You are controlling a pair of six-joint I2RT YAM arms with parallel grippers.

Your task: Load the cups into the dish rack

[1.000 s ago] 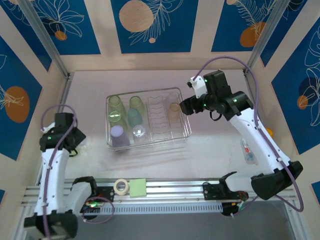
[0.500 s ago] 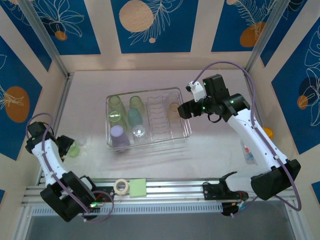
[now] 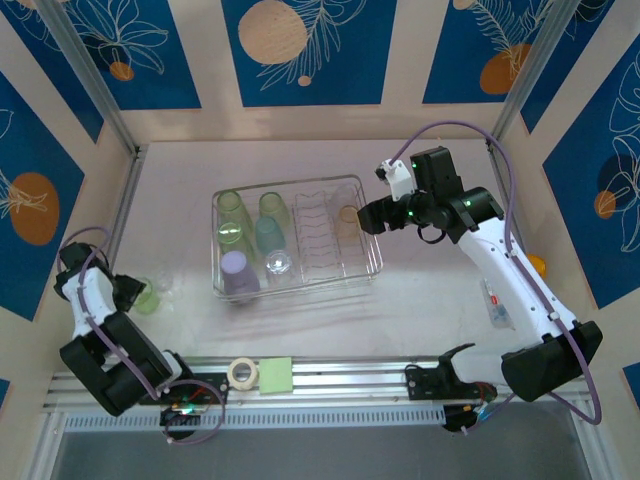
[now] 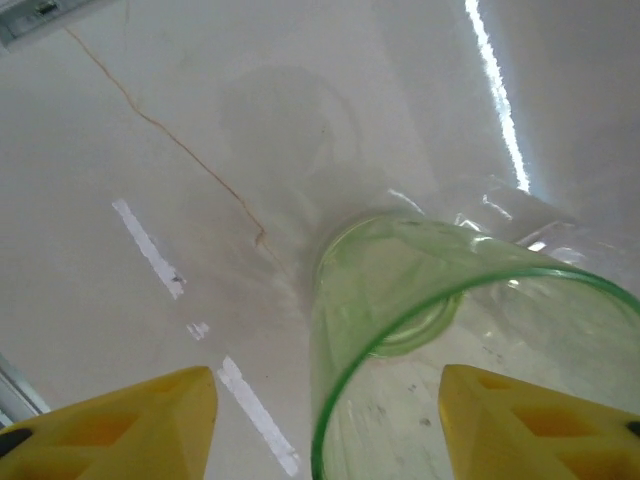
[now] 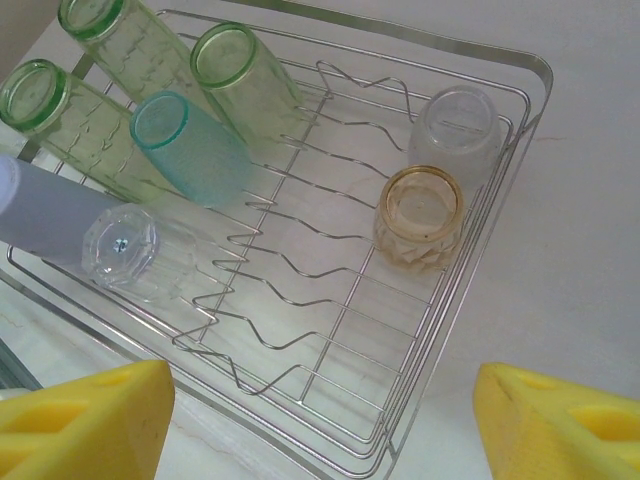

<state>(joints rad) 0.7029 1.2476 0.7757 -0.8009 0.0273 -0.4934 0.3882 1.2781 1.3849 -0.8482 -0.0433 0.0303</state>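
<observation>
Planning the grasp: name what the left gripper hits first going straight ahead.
The light green cup, its rim sitting between the left gripper's jaws; the white table lies beyond, depth unclear.

Bright, even overhead light, glare streaks on table [image 4: 120, 130] (possibly overexposed).

White table [image 3: 430, 290]: dish rack [image 3: 340, 270] centre, green cup [image 3: 148, 297] near left edge.
</observation>
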